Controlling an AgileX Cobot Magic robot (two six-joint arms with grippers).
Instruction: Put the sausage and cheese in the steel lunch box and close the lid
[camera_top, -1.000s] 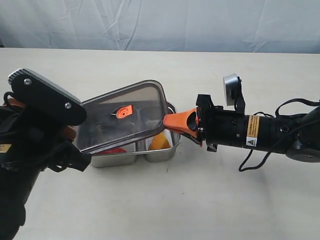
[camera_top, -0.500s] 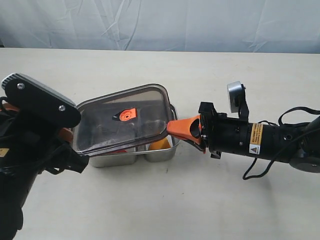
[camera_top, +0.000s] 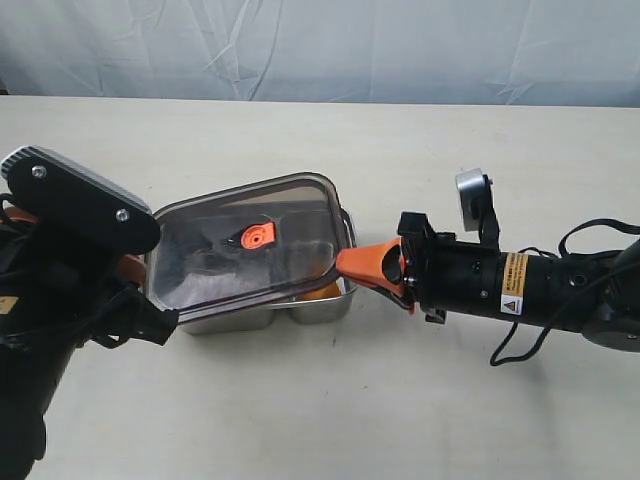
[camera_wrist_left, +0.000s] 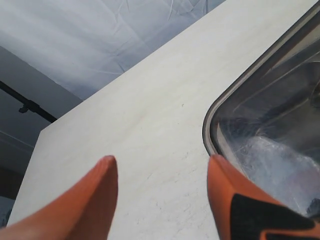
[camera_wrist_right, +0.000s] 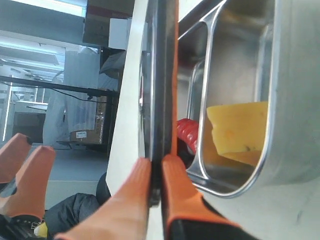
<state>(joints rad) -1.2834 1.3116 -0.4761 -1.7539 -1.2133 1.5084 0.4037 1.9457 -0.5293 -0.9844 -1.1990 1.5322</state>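
The steel lunch box (camera_top: 318, 309) stands at mid-table. The dark see-through lid (camera_top: 215, 262) with its orange valve tab (camera_top: 257, 237) lies tilted over the box, its right end raised a little. My right gripper (camera_top: 345, 262) is shut on that right edge; in the right wrist view its fingertips (camera_wrist_right: 156, 165) pinch the lid's rim (camera_wrist_right: 162, 75). Under the lid, the yellow cheese (camera_wrist_right: 237, 130) sits in the smaller compartment and the red sausage (camera_wrist_right: 186, 132) in the one beyond the divider. My left gripper (camera_wrist_left: 160, 165) is open over bare table beside the lid's corner (camera_wrist_left: 212, 120).
The left arm's bulky black wrist and camera mount (camera_top: 75, 200) crowd the box's left end. The right arm (camera_top: 520, 285) lies low across the table from the right. A wrinkled white backdrop (camera_top: 320, 50) runs along the far edge.
The lid has come down only slightly and is still tilted over the box. The right gripper has dropped and shifted slightly right with it. The left arm barely moved.
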